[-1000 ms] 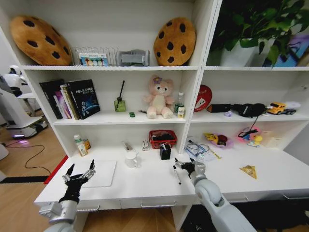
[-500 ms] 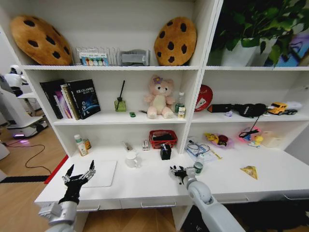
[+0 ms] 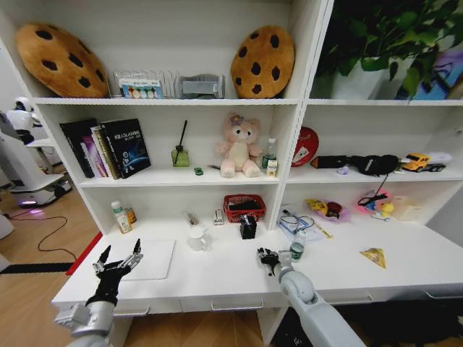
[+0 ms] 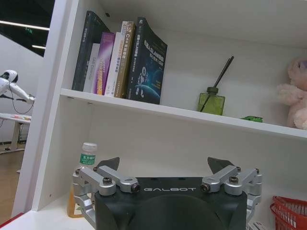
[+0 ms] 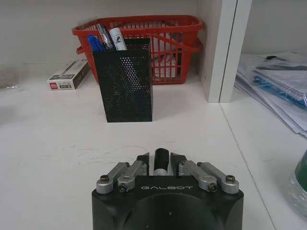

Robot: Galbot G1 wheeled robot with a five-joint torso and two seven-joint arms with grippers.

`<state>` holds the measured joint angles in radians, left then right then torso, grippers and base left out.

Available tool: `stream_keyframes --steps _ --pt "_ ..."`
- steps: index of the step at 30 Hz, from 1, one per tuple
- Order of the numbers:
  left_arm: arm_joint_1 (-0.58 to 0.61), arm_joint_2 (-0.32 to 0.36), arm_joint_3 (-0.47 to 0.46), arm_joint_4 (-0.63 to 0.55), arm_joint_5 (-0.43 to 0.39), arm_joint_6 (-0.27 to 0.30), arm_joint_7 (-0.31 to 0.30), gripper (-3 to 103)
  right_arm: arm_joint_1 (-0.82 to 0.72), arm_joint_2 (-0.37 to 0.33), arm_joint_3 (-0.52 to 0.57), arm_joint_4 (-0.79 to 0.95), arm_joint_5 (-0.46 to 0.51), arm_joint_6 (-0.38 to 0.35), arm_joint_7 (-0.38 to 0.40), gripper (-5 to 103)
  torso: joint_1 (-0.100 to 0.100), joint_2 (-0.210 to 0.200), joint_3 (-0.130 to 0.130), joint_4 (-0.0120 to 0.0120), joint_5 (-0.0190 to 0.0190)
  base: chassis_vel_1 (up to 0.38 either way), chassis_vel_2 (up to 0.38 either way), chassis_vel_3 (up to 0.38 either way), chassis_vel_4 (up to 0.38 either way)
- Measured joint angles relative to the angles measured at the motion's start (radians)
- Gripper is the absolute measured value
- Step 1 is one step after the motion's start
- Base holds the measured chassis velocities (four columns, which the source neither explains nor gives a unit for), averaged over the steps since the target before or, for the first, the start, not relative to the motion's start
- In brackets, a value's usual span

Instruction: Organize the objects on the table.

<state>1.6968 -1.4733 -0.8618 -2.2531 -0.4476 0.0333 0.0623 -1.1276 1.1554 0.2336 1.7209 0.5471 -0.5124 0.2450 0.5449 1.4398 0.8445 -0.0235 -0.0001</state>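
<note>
White table (image 3: 217,278), pen holder (image 3: 248,228) atop

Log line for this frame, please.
right gripper: closing on pen, facing pen holder | left gripper: open, idle over table

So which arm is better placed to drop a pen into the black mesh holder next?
The right. Its tool is closing on a pen and faces the black mesh pen holder close ahead. The left tool is open, over the white board on the desk's left part.
</note>
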Motion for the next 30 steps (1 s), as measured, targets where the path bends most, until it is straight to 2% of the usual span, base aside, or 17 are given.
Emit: stream_keyframes --steps 4,7,10,11,14,15,17,18,20,21,24,25,26,30 --pt "0.0 0.001 -0.002 0.0 -0.002 0.002 0.001 100 -0.001 -0.001 -0.002 0.006 -0.006 0.002 -0.006 13 0.0 0.0 0.0 0.0 0.0002 0.0 0.0 0.0 0.0" --pt "0.0 0.002 -0.004 0.001 -0.004 0.002 0.001 100 -0.001 -0.004 0.0 0.013 -0.021 0.025 -0.019 13 0.0 0.0 0.0 0.0 0.0003 0.0 0.0 0.0 0.0" --pt "0.0 0.003 -0.006 0.006 -0.006 0.002 0.001 100 0.011 -0.014 0.013 0.04 -0.068 0.132 -0.064 13 0.0 0.0 0.0 0.0 0.0004 0.0 0.0 0.0 0.0" --pt "0.0 0.003 -0.006 0.006 -0.006 0.002 0.001 100 0.011 -0.014 0.013 0.04 -0.068 0.132 -0.064 13 0.0 0.0 0.0 0.0 0.0004 0.0 0.0 0.0 0.0" --pt "0.0 0.005 -0.008 0.009 -0.007 0.001 0.001 100 0.092 -0.024 0.012 0.054 -0.117 0.283 -0.106 13 0.0 0.0 0.0 -0.0001 -0.0001 0.0 0.0 0.0 0.0" --pt "0.0 0.005 -0.008 0.009 -0.007 0.001 0.001 100 0.092 -0.024 0.012 0.054 -0.117 0.283 -0.106 13 0.0 0.0 0.0 -0.0001 -0.0001 0.0 0.0 0.0 0.0" --pt "-0.003 0.006 -0.007 0.011 -0.007 0.001 0.001 100 0.185 -0.002 -0.009 -0.022 -0.187 0.394 -0.145 13 0.0 0.0 0.0 -0.0002 -0.0002 0.0 0.0 0.0 0.0" --pt "-0.003 0.006 -0.007 0.011 -0.007 0.001 0.001 100 0.185 -0.002 -0.009 -0.022 -0.187 0.394 -0.145 13 0.0 0.0 0.0 -0.0002 -0.0002 0.0 0.0 0.0 0.0" --pt "-0.006 0.006 0.0 0.011 -0.003 0.001 0.001 100 0.33 0.062 -0.049 -0.203 -0.263 0.546 -0.204 13 0.0 0.0 0.0 0.0003 0.0002 0.0 0.0 0.0 0.0" --pt "-0.007 0.006 0.001 0.011 -0.002 0.002 0.001 100 0.369 0.081 -0.061 -0.255 -0.271 0.577 -0.22 13 0.0 0.0 0.0 0.0003 0.0 0.0 0.0 0.0 0.0" --pt "-0.009 0.006 0.004 0.013 0.001 0.003 0.001 100 0.412 0.106 -0.074 -0.318 -0.279 0.613 -0.239 13 0.0 0.0 0.0 0.0008 -0.0001 0.0 0.0 0.0 0.0" --pt "-0.011 0.007 0.007 0.016 0.006 0.005 0.0 100 0.472 0.151 -0.086 -0.435 -0.314 0.67 -0.277 13 0.0 0.0 0.0 0.0007 -0.0002 0.0 0.0 0.0 0.0" --pt "-0.012 0.007 0.008 0.016 0.008 0.007 -0.001 100 0.494 0.172 -0.087 -0.493 -0.341 0.692 -0.296 13 0.0 0.0 0.0 0.0004 0.0 0.0 0.0 0.0 0.0" --pt "-0.012 0.009 0.007 0.015 0.009 0.009 -0.002 100 0.509 0.203 -0.084 -0.556 -0.369 0.704 -0.316 13 0.0 0.0 0.0 0.0 -0.0001 0.0 0.0 0.0 0.0"
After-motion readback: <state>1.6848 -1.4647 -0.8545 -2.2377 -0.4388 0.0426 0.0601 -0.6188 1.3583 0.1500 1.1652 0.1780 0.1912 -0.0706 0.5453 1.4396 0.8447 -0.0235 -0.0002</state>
